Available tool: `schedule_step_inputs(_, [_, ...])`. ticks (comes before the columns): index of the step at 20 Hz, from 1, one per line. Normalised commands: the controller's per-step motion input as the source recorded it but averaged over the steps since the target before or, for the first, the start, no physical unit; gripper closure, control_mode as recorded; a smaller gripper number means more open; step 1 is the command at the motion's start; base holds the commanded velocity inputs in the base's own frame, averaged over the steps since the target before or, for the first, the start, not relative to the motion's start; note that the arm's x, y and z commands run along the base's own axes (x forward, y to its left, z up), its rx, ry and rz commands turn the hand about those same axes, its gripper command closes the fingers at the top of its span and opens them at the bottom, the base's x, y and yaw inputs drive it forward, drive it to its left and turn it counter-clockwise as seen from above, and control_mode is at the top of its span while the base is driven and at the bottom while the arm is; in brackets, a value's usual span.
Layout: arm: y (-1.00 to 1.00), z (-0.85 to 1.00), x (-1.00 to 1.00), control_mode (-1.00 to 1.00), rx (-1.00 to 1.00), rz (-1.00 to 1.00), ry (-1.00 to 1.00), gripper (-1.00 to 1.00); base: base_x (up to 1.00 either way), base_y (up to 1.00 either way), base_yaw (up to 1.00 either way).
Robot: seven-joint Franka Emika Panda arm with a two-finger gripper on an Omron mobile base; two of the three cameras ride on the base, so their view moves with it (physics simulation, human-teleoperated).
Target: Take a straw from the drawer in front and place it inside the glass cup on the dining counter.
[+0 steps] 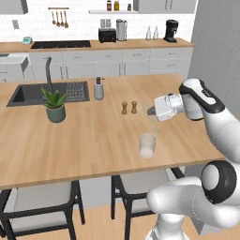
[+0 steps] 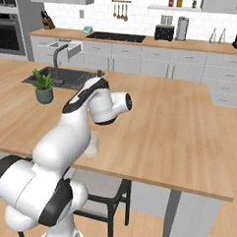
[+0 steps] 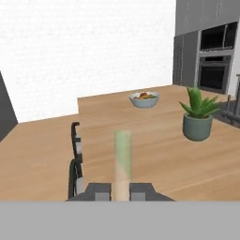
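Over the counter, our gripper pinches the straw in its upper part, just above the cup. We judge it light, thin and slippery, so we keep that upper grip steady while tipping it in.

Legible text, labels, brands, numbers, signs: none found in any view.

Surfaces checked: the black toaster and brushed-steel canister on the rear worktop carry no readable marking. The small coloured jars on the white wall shelf are too small and blurred to read. The grey pump bottle is plain.
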Motion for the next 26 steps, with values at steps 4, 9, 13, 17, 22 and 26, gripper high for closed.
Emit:
schedule_step_inputs(4, [0.04, -0.36, 0.28, -1.00, 0.02, 0.10, -0.01, 1.00, 0.00, 0.00, 0.00])
schedule_step_inputs(9, [0.00, -0.36, 0.27, -1.00, 0.04, 0.07, 0.00, 1.00, 0.00, 0.00, 0.00])
schedule_step_inputs(13, [0.00, -0.33, 0.29, -1.00, 0.05, 0.06, 0.00, 1.00, 0.00, 0.00, 0.00])
schedule_step_inputs(17, [0.01, -0.15, 0.38, -1.00, 0.05, 0.06, 0.00, 1.00, 0.00, 0.00, 0.00])
schedule_step_inputs(22, [0.00, -0.08, 0.31, -1.00, 0.02, 0.07, -0.07, 1.00, 0.00, 0.00, 0.00])
schedule_step_inputs(26, [0.00, -0.14, 0.01, -1.00, 0.00, 0.06, -0.09, 1.00, 0.00, 0.00, 0.00])
